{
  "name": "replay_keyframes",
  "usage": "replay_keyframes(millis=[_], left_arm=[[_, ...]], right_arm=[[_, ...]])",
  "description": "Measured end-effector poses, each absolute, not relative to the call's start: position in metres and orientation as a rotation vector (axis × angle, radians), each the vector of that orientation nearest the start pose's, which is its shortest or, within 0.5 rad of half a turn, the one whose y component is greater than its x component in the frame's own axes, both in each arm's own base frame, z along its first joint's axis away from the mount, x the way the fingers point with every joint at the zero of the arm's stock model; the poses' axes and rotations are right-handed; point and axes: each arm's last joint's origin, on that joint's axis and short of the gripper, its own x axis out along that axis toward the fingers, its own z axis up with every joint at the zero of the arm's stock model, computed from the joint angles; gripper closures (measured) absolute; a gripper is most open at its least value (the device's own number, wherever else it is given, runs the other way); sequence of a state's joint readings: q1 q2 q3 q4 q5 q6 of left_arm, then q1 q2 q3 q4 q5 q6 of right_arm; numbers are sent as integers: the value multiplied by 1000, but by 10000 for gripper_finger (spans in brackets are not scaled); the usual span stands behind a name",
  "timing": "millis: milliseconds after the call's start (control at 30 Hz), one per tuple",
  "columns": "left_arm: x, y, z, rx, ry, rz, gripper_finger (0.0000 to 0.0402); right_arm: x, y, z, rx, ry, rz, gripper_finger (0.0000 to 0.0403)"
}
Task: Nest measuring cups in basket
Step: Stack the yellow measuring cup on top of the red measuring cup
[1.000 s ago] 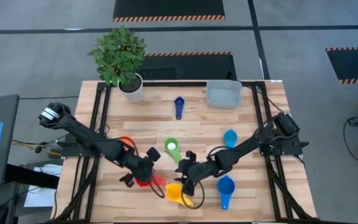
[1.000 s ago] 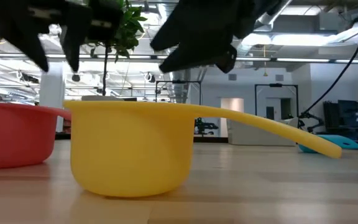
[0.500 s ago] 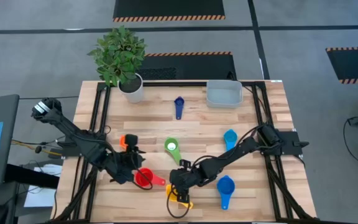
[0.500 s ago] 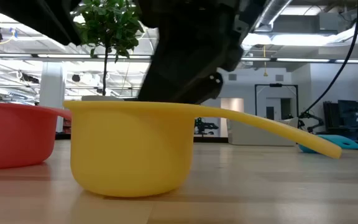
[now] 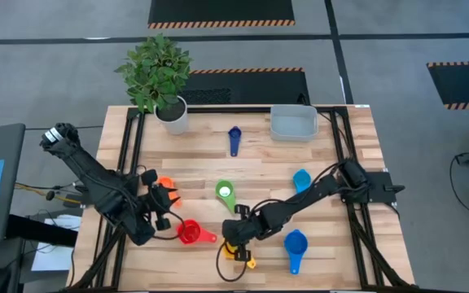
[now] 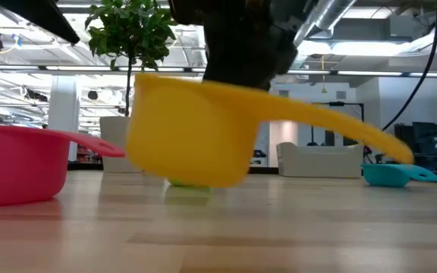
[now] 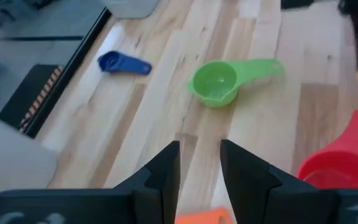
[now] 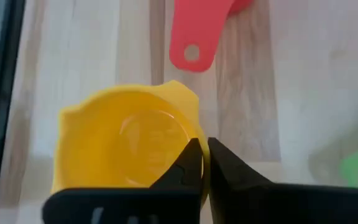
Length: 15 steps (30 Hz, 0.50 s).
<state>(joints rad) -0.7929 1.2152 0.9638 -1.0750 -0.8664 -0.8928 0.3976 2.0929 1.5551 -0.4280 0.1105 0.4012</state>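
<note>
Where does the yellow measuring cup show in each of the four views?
High view: yellow measuring cup near the front edge, under the right claw.
Low view: centre, lifted and tilted.
Left wrist view: only a yellow sliver at the right edge; cannot confirm.
Right wrist view: lower left, rim pinched.
Shared landmark: red cup.

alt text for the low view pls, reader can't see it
A yellow measuring cup hangs tilted just above the wooden table, pinched at its rim by the right gripper coming down from above. A red cup sits at the left, a light blue cup far right.
</note>
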Motion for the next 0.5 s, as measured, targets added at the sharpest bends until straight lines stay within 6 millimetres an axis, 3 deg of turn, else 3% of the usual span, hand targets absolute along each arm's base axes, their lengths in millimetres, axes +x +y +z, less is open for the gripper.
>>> replay_keyframes(millis=[100, 300, 500], left_arm=[[152, -125, 262, 139, 812, 430, 311], [150, -124, 261, 106, 823, 459, 334], [150, -124, 261, 99, 837, 452, 351]], right_arm=[[418, 160, 191, 122, 918, 75, 368], [441, 134, 222, 64, 798, 86, 393], [461, 110, 250, -15, 628, 93, 382]])
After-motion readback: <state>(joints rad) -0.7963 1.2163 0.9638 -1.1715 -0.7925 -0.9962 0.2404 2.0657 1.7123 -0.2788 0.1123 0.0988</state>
